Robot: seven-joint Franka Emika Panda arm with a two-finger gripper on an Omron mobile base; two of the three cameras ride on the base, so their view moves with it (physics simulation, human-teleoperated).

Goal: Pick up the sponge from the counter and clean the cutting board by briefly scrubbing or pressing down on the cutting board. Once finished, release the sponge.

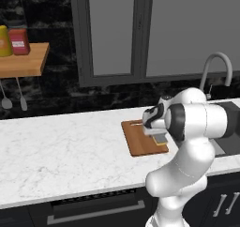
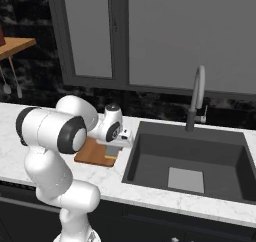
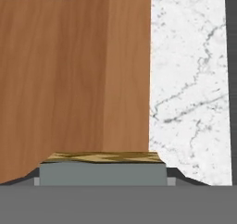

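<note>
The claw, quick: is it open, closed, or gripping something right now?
The claw: closed on the sponge, held over the cutting board.

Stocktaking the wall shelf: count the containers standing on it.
2. A yellow container stands at the left end of the wooden shelf, cut off by the picture's edge. A red container stands right beside it. More may stand out of frame.
</note>
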